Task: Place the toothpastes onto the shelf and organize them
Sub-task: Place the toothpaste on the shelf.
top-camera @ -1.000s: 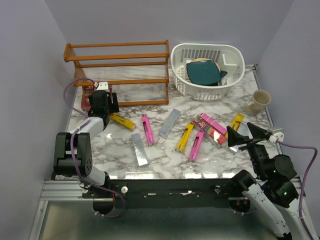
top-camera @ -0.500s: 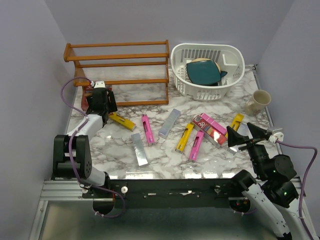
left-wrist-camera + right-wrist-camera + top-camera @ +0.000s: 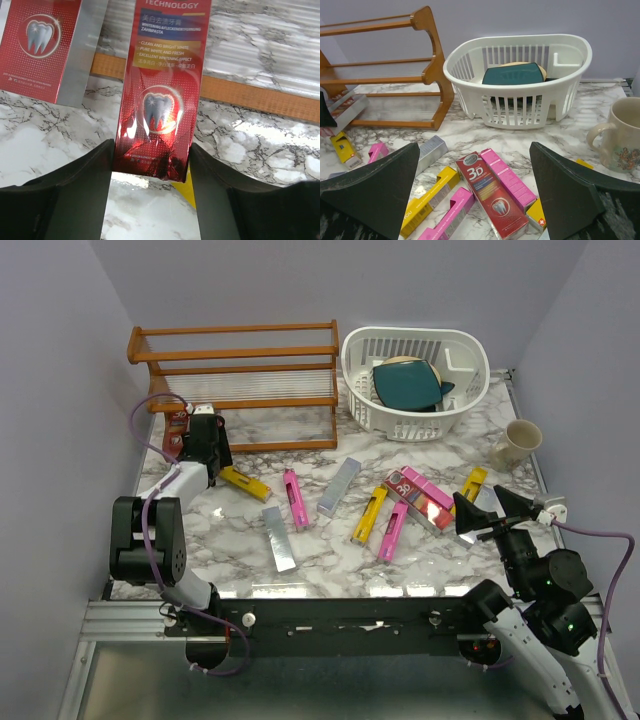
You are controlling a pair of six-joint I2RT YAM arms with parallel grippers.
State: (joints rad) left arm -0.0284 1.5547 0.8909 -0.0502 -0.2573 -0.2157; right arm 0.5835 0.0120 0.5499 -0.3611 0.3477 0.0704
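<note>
- Left gripper (image 3: 151, 150): positioned at the left end of the shelf (image 3: 235, 370). Its jaws press against both long sides of a red carton (image 3: 160, 75) at its near end. No gap shows on either side.
- Red carton: printed with a tooth emblem, it points away from the gripper and crosses the shelf's lower orange rail. Its near end is above the surface (image 3: 330, 550), with a yellow corner showing beneath it. Whether it rests on the shelf cannot be told.
- A second carton (image 3: 45, 45), red and silver, lies just to the left, apart from the jaws.
- Right gripper (image 3: 480, 505): jaws spread wide and holding nothing, raised over the right front of the surface.
- Loose cartons on the surface, in front of the shelf:
  - a yellow carton (image 3: 243, 481) near the left gripper
  - a pink carton (image 3: 293, 498)
  - two silver cartons (image 3: 280, 538) (image 3: 340, 487)
  - a yellow carton (image 3: 369, 515) lying beside a pink carton (image 3: 392, 530)
  - a red carton marked 3D (image 3: 492, 202) lying against a pink carton (image 3: 507, 177)
  - a yellow carton (image 3: 473, 483) at the far right
- White basket (image 3: 520, 107): right of the shelf, holding a teal item (image 3: 405, 385).
- Mug (image 3: 515, 445): at the right edge.
</note>
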